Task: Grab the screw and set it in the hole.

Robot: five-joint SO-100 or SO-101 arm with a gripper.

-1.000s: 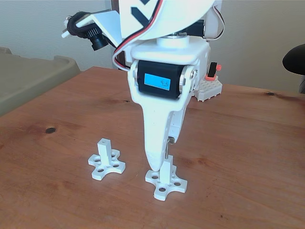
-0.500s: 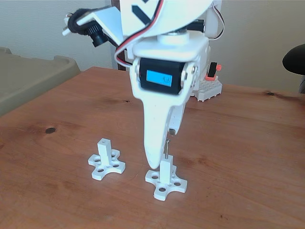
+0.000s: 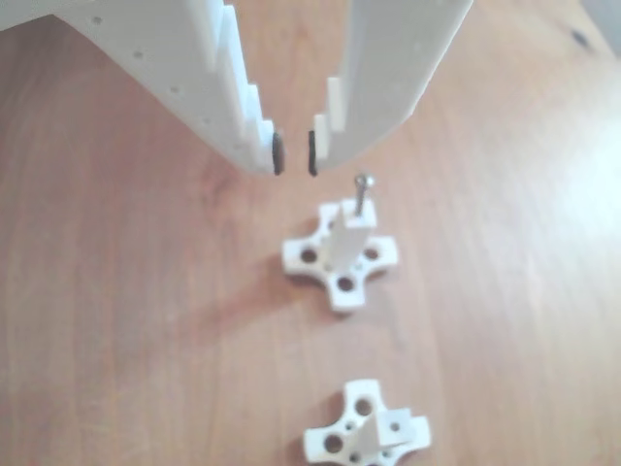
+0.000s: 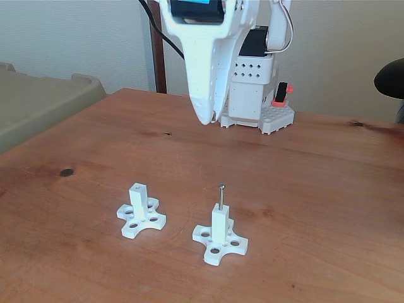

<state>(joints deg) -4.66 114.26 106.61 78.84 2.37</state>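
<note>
The pincer [image 3: 294,153] is being held above the table [image 4: 315,183] with its two white fingers parted by a narrow gap, and nothing is being gripped between the black pads [image 3: 278,152] in the other view. In the fixed view the pincer [image 4: 208,118] is being carried high over the far part of the table, well above and behind the two white posts, in front of the arm's white base [image 4: 252,88].

The screw [image 4: 221,196] is being held upright in the hole at the top of the nearer-right white post [image 4: 219,226], its shank partly sunk and its round head standing clear above the post's tip. The hole itself is being hidden by the screw. In the other view the screw [image 3: 362,194] is being shown rising from the post [image 3: 342,241] just below and to the right of the pincer's tips, not touched by them.

A second white post [image 4: 138,201] with the same cross-shaped base is being left bare to the left in the fixed view, well apart from the first; in the other view it [image 3: 374,432] is being seen near the bottom edge. A dark knot [image 4: 66,172] is being shown in the wood at the left of the fixed view.
</note>
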